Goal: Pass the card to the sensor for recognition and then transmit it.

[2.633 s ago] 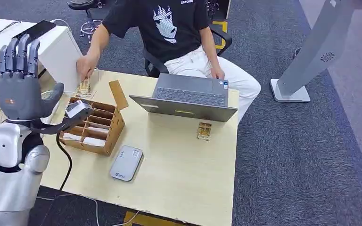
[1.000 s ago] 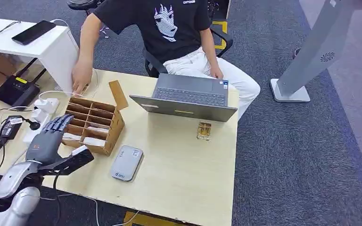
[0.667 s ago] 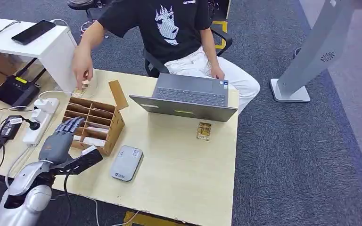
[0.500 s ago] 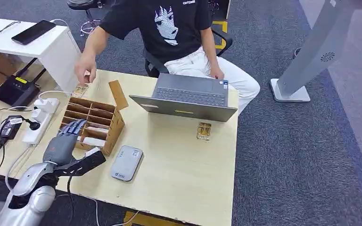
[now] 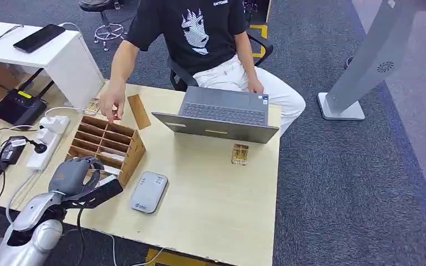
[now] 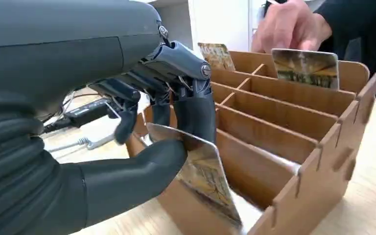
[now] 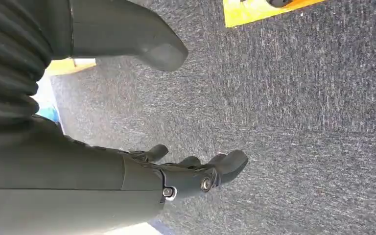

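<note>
My left hand (image 5: pixel 75 174) is at the near end of the cardboard card organizer (image 5: pixel 135 151). In the left wrist view the thumb and fingers of my left hand (image 6: pixel 142 112) pinch a card (image 6: pixel 206 177) with a yellowish picture, tilted at the nearest slot of the organizer (image 6: pixel 323 161). The grey-white card sensor (image 5: pixel 148 192) lies flat on the table just right of that hand. My right hand (image 7: pixel 127 176) hangs over dark carpet with its fingers apart, holding nothing.
A seated person reaches a hand (image 5: pixel 111 105) over the organizer's far side, holding another card (image 6: pixel 306 67). An open laptop (image 5: pixel 222 117) stands at the table's back; a further card (image 5: pixel 240 153) lies in front of it. A power strip (image 5: pixel 47 138) sits on the table, left of the organizer.
My left hand came down from high in front of the camera to the organizer's near end and curled its fingers onto a card. The person's hand moved from the table's far corner to over the organizer.
</note>
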You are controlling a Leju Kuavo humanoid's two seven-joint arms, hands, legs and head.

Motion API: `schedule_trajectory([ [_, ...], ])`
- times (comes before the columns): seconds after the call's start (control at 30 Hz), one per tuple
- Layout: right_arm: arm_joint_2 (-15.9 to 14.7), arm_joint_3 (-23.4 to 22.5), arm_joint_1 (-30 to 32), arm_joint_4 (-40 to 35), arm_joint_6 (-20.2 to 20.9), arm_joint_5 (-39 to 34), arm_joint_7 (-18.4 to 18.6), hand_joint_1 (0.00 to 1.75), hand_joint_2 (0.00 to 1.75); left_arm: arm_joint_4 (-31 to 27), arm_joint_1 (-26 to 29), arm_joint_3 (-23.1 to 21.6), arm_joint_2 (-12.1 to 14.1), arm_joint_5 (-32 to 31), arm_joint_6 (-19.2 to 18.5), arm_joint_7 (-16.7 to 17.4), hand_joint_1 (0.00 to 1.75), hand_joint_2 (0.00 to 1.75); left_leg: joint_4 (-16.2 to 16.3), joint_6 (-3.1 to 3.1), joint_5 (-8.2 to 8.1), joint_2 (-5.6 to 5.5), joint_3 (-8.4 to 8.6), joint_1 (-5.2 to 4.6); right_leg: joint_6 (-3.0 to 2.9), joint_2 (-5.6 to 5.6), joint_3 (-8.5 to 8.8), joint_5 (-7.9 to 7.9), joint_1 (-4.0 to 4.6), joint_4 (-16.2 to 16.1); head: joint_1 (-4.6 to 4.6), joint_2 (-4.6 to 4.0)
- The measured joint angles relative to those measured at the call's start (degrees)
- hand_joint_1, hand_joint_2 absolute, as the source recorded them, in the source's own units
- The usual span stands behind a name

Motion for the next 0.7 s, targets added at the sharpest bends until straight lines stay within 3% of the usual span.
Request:
schedule_trajectory([
  [0.4, 0.0, 0.0, 0.0, 0.0, 0.09, 0.31, 0.11, 0.0, 1.75, 0.0, -0.01, 0.0, 0.81, -1.7, 0.24, 1.49, 1.75, 1.75, 0.0, 0.0, 0.0, 0.01, 0.01, 0.0, 0.0, 0.02, -0.01, 0.0, 0.0, 0.0, -0.02, 0.0],
  [0.57, 0.0, 0.02, 0.01, 0.0, 0.09, 0.57, 0.2, 0.0, 1.75, -0.07, -1.4, 0.0, 0.7, -3.56, 4.05, 2.29, 1.75, 1.75, 0.01, 0.0, 0.01, 0.0, 0.0, 0.01, 0.0, -0.01, -0.03, 0.0, 0.0, 0.0, 0.0, 0.02],
  [0.7, 0.0, 0.0, -0.01, 0.0, 0.11, 1.01, 0.02, 0.0, 1.75, -1.61, -5.58, 0.35, 0.46, -4.68, 7.34, 2.95, 1.75, 1.75, 0.01, -0.03, 0.05, -0.13, -0.03, 0.02, 0.0, -0.11, 0.03, 0.01, 0.01, 0.01, 0.02, 0.02],
])
